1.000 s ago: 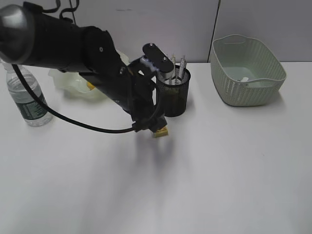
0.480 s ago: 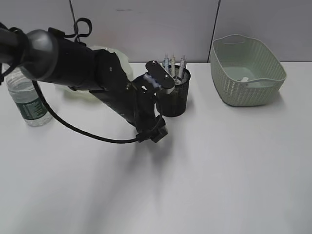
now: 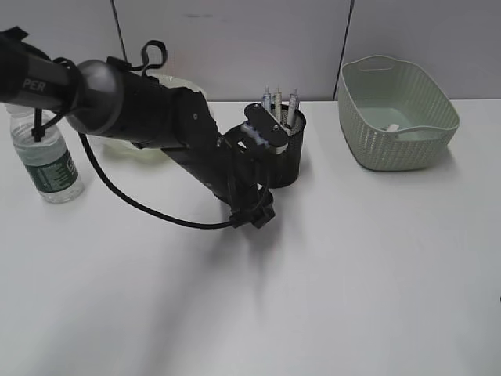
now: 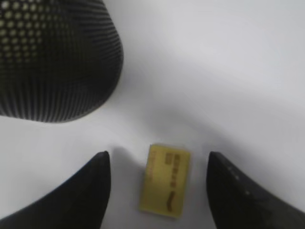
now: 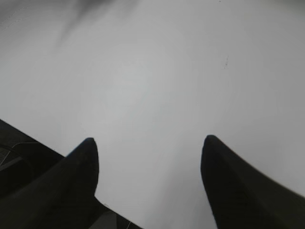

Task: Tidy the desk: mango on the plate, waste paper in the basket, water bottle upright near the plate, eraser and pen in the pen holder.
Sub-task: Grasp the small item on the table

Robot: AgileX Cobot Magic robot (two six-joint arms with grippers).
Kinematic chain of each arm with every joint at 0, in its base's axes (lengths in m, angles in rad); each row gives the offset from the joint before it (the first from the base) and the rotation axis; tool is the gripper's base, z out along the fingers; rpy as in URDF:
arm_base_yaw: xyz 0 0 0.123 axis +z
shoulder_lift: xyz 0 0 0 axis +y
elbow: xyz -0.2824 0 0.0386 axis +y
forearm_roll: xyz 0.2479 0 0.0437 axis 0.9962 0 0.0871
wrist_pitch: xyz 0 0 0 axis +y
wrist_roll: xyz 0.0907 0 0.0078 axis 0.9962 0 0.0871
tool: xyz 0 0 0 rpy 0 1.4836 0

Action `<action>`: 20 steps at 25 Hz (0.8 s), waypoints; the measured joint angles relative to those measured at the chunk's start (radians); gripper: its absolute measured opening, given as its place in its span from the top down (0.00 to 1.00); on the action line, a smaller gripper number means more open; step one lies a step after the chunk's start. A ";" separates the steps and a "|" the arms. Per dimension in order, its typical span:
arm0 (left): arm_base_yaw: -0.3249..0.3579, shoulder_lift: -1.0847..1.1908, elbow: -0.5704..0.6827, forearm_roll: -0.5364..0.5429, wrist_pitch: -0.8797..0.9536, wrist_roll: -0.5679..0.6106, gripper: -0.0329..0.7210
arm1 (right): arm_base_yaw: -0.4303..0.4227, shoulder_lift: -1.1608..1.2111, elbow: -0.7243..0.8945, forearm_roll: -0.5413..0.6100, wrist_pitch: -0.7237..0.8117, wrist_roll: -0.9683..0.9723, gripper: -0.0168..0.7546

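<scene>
Exterior view. My left arm reaches in from the left edge and slants down across the desk (image 3: 352, 298), its wrist bent low just in front of the pen holder (image 3: 282, 157); my left gripper (image 3: 257, 213) sits at the tabletop there, its opening hidden by the arm's own bulk. A black cable loops beneath the forearm. Pen holder: black metal mesh cylinder, upright, three pens (image 3: 278, 106) standing in it. Basket (image 3: 395, 113): pale green oval tub, woven-textured sides, cut-out handles, at the far right near the back edge, a scrap of white paper (image 3: 393, 128) inside. Water bottle (image 3: 45, 160): clear plastic, dark green label, upright at the far left. Plate (image 3: 176, 82): pale translucent ruffled rim, mostly hidden behind my arm. The near half of the white desk lies open.

Left wrist view. My fingers (image 4: 90, 191) are spread wide, one on either side of the eraser (image 4: 165, 180), touching neither face. Eraser: small yellow rectangular block with dark print, lying flat on the desk. The pen holder's mesh wall bulges at upper left, near but apart.

Right wrist view. My right gripper (image 5: 148, 167) hangs spread over bare white tabletop, holding nothing.
</scene>
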 joint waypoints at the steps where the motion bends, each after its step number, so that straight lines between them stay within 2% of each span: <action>1: 0.000 0.009 -0.001 0.000 0.005 0.000 0.31 | 0.000 0.000 0.000 0.000 0.000 0.000 0.29; 4: 0.001 0.020 -0.009 -0.014 0.010 0.000 0.33 | 0.000 0.000 0.000 0.001 -0.001 0.000 0.29; 7: 0.001 0.022 -0.010 -0.025 0.010 0.000 0.39 | 0.000 0.000 0.000 0.002 -0.002 0.000 0.29; 9: 0.001 0.023 -0.010 -0.029 0.010 0.000 0.46 | 0.000 0.000 0.000 0.002 -0.003 0.000 0.29; 13: 0.001 0.025 -0.013 -0.031 0.009 0.000 0.69 | 0.000 0.000 0.000 0.002 -0.009 0.000 0.29; 20: 0.001 0.026 -0.016 -0.033 0.011 -0.003 0.69 | 0.000 0.000 0.000 0.002 -0.010 0.000 0.29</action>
